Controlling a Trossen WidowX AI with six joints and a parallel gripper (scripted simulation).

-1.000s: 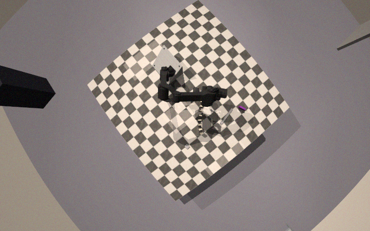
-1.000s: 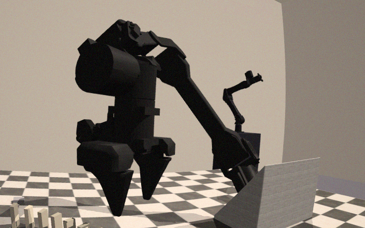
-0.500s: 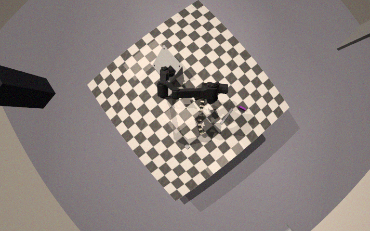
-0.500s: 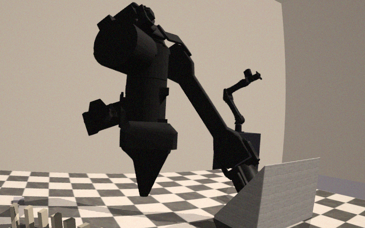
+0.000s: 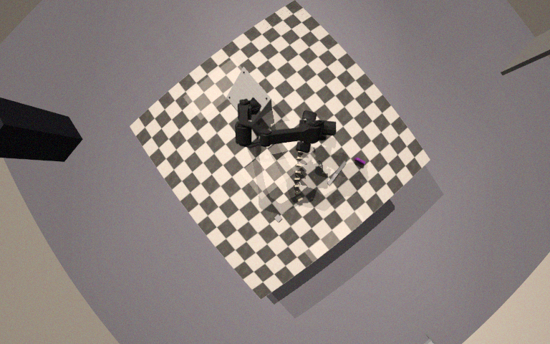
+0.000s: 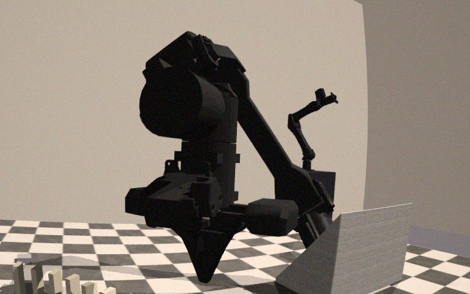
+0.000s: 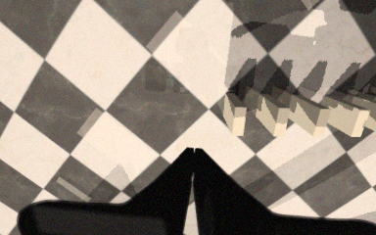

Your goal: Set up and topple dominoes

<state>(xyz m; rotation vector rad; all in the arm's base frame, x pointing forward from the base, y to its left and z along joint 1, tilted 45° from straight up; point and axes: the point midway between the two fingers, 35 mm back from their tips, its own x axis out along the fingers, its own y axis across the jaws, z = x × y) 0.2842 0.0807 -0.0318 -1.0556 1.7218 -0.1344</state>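
A bare robot test cell, not a home or a shop. At the middle stands a square worktop (image 5: pixel 364 81) with a black-and-cream chequered top, set on a round grey floor patch (image 5: pixel 101 243) ringed by plain beige flooring. A black arm (image 5: pixel 283 135) is bolted to a grey base plate (image 5: pixel 243 83) on the worktop. At nine o'clock a dark block (image 5: pixel 36 130) juts in. The exterior view shows blank beige walls (image 6: pixel 69 103), a second thin jointed arm (image 6: pixel 301 128) behind, and a grey wedge-shaped slab (image 6: pixel 363 249).

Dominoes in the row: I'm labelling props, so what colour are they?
Plain cream, the row of small upright domino blocks shows best in the wrist view.
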